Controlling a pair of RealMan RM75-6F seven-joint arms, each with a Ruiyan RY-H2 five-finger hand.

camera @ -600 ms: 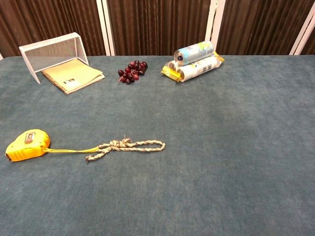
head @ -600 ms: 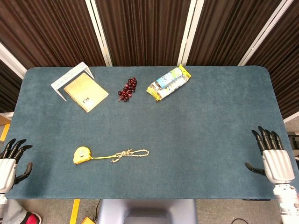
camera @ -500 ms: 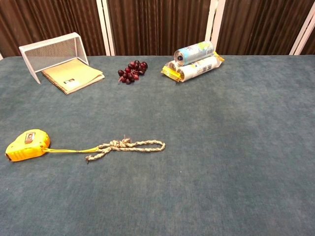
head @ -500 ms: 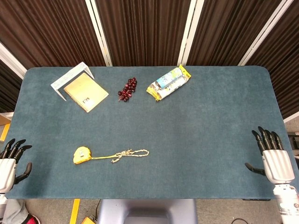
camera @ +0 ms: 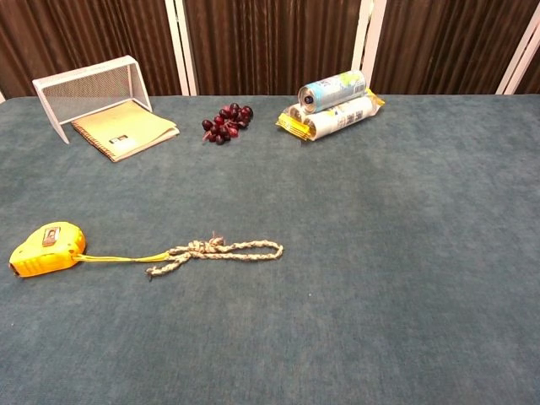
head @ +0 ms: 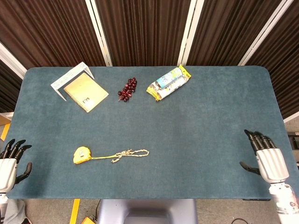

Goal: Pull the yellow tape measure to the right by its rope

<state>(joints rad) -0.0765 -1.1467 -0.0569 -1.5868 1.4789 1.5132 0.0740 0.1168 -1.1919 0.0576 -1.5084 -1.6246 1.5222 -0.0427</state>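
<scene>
Your yellow tape measure (head: 81,155) lies near the table's (head: 201,140) front left corner, its rope (head: 131,153) stretched toward the middle. Your right hand (head: 267,157) sits at the front right corner, fingers spread, holding nothing. Your left hand (head: 9,161) at the left edge is the same. The small white toy goal stands at the back left corner, a notebook (head: 85,92) just beside it.

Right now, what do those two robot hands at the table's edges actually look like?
Both are human-shaped. The right hand has black fingers and a black thumb on a pale silver-white palm shell, with a light-coloured wrist section below. The left hand matches: dark fingers, whitish body. No cables, markings or sleeves are visible.
</scene>
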